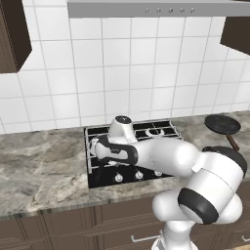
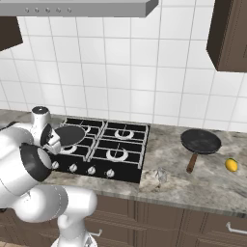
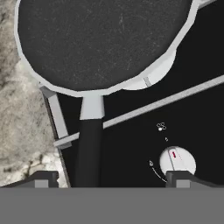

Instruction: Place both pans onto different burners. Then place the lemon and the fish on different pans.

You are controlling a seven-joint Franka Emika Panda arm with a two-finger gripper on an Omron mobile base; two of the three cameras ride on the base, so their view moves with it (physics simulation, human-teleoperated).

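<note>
One black pan (image 3: pixel 100 39) rests on the front-left burner (image 3: pixel 151 74) of the cooktop (image 2: pixel 99 144), next to the counter edge. Its stick handle (image 3: pixel 89 144) points back between the tips of my gripper (image 3: pixel 111 179), which is open, with both fingers well clear of the handle. From the right base view that pan (image 2: pixel 70 134) shows just ahead of my hand. The other pan (image 2: pixel 200 141) (image 1: pixel 222 124) lies on the counter right of the stove. The yellow lemon (image 2: pixel 231 165) lies beyond it. A small silvery fish (image 2: pixel 161 175) lies on the counter by the cooktop's front right corner.
Two right-hand burners (image 2: pixel 124 132) (image 2: pixel 116 154) stand bare under their grates. A row of silver knobs (image 2: pixel 91 170) runs along the cooktop's front, one knob (image 3: pixel 177 159) close to my right fingertip. Tiled wall and range hood (image 1: pixel 156 9) rise behind; marble counter (image 1: pixel 44 166) stretches left.
</note>
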